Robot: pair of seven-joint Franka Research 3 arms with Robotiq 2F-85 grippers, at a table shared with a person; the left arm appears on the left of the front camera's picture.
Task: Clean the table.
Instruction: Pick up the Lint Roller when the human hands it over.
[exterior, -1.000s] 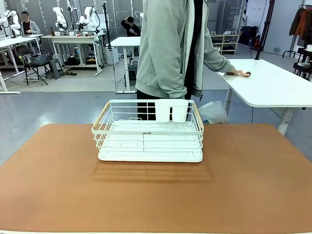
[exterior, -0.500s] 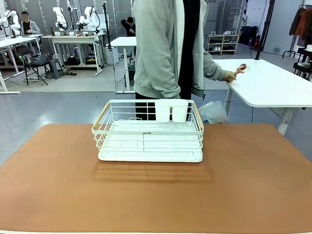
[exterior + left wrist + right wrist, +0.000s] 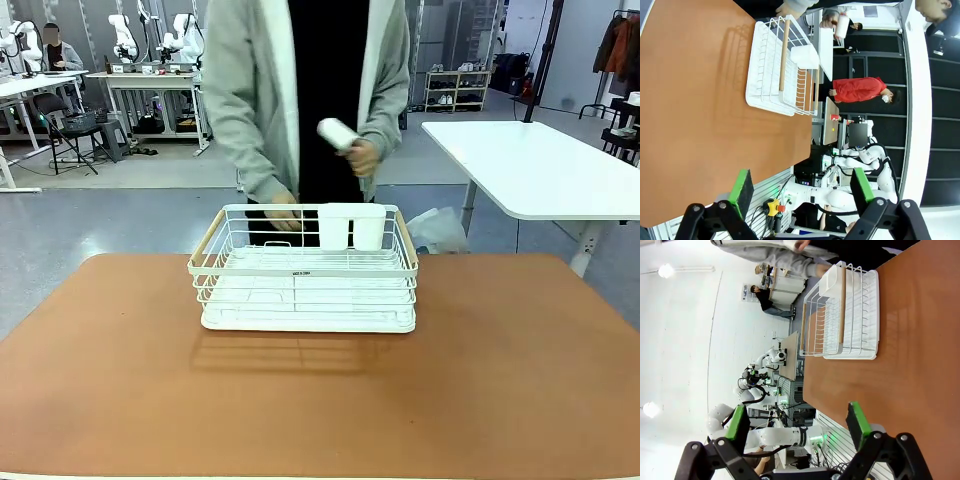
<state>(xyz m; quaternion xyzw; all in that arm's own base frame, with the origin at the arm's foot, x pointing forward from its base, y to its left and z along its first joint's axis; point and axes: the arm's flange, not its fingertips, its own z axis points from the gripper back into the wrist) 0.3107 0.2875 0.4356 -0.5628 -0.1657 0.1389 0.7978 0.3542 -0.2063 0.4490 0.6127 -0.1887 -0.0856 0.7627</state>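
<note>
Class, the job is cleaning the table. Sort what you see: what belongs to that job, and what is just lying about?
Belongs to the job: reddish-brown table; white roll-shaped item held in the person's hand, probably for cleaning.
Just lying about: white wire rack on that table; white-topped table behind; plastic bag on the floor.

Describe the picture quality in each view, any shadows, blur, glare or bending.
Front view: even, soft light; the wire rack throws a faint shadow toward the camera on the table; the white cylinder in the person's hand looks slightly blurred. Left wrist view: rolled sideways, the table's edge bowed by the wide lens. Right wrist view: also sideways, with the ceiling washed out white.
</note>
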